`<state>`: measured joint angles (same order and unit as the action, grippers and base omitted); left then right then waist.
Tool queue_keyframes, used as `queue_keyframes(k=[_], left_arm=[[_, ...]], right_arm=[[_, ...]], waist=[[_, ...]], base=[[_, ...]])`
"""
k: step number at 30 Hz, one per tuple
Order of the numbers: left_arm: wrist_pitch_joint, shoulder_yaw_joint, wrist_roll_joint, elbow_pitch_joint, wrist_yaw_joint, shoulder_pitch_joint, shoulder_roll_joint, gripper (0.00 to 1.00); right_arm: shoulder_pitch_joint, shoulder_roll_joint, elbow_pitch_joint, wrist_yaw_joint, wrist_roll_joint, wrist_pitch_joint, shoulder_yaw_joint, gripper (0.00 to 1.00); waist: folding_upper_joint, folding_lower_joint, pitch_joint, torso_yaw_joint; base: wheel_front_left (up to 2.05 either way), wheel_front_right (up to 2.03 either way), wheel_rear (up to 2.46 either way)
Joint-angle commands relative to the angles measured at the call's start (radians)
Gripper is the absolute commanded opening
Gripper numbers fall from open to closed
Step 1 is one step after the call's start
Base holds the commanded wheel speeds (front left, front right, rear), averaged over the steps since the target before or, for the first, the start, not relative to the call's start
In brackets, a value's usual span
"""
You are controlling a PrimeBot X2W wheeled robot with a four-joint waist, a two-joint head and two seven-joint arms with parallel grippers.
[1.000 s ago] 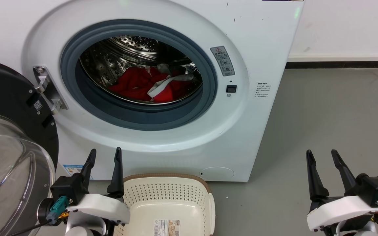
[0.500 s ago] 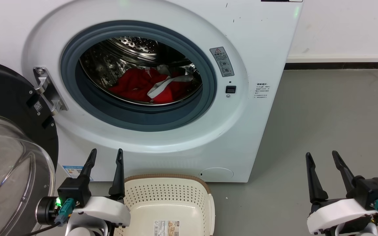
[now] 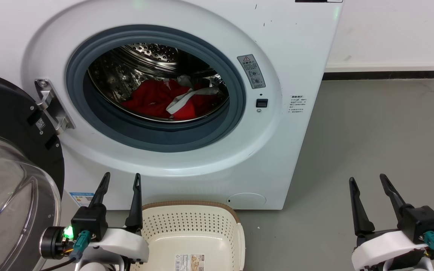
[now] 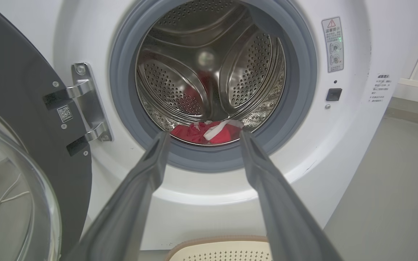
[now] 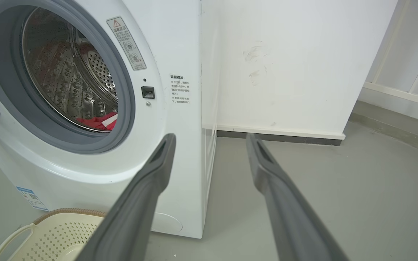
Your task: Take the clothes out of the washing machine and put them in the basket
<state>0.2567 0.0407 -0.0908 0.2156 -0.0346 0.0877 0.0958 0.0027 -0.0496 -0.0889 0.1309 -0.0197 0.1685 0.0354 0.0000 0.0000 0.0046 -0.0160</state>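
Clothes [image 3: 153, 99] lie inside the washing machine [image 3: 296, 45] on grey floor [image 3: 371, 124] against a white wall [image 3: 390, 30]; left gripper [image 3: 122, 174] and right gripper [image 3: 367, 177] gape empty.

There is one washing machine [image 3: 307, 56]. It has one round door [image 3: 6, 113] and one silver hinge [image 3: 49, 105]. Inside the machine is one red heap of clothes [image 3: 153, 99]. How many pieces are in the heap cannot be told. There is one basket [image 3: 190, 222] on the floor [image 3: 371, 131]. There are two pincers, the left pincer [image 3: 122, 174] and the right pincer [image 3: 367, 177], and each has two long dark fingers [image 3: 136, 203]. The front of the machine has three stickers: one grey sticker [image 3: 251, 70], one white sticker [image 3: 297, 104] and one blue sticker [image 3: 82, 197]. It also has one small black square [image 3: 262, 102] and one round cover [image 3: 246, 199].
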Motion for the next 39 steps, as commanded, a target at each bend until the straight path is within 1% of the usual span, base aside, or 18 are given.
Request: queue_keyframes(k=[1, 13, 32, 39], left_arm=[[0.009, -0.003, 0.023, 0.006, 0.001, 0.003, -0.002, 1.00], [0.010, -0.024, 0.018, 0.031, -0.008, 0.014, -0.010, 1.00], [0.009, -0.038, 0.030, 0.037, -0.010, 0.018, -0.022, 1.00], [0.009, -0.041, 0.028, 0.049, -0.013, 0.054, -0.025, 1.00]], right_arm=[[0.013, -0.001, -0.001, 0.000, 0.021, 0.010, -0.001, 1.00], [0.009, -0.001, -0.018, 0.000, 0.002, 0.010, -0.007, 1.00], [0.000, -0.001, -0.023, 0.000, 0.008, 0.002, -0.010, 1.00], [-0.012, -0.001, -0.017, 0.000, 0.005, 0.002, -0.012, 1.00]], waist=[[0.0000, 0.0000, 0.000, -0.001], [0.0000, 0.0000, 0.005, -0.001], [0.0000, 0.0000, 0.010, 0.003], [0.0000, 0.0000, 0.032, -0.002]], base=[[0.00, 0.00, 0.00], [0.00, 0.00, 0.00], [0.00, 0.00, 0.00], [0.00, 0.00, 0.00]])
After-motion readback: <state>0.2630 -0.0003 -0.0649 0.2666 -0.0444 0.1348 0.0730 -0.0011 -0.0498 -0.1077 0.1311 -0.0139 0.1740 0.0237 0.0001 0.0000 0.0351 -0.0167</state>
